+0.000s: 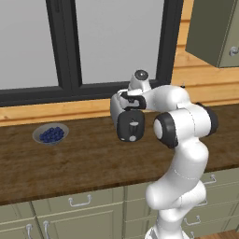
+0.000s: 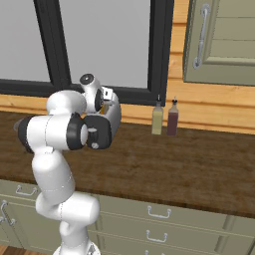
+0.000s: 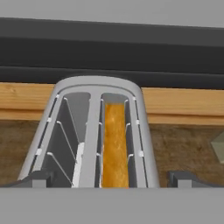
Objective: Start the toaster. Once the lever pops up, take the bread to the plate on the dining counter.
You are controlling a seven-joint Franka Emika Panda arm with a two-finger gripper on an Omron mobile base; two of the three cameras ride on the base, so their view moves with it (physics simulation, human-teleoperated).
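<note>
In the hand view I look forward and down at the silver-grey toaster, which stands on the dark wood worktop in front of the window sill. An orange-tan bread slice sits deep in its right slot; the left slot holds only wire guides. My gripper hovers above the toaster's near end, open, with one dark fingertip on each side of the body and nothing between them. The lever is hidden below the view's edge. The plate and the dining counter are out of view. In both base views the toaster shows beside my own arm.
A grey bowl of blue berries sits on the worktop at the left. Two bottles stand against the back wall to the right. A wall cabinet hangs above them. Drawer fronts run under the worktop.
</note>
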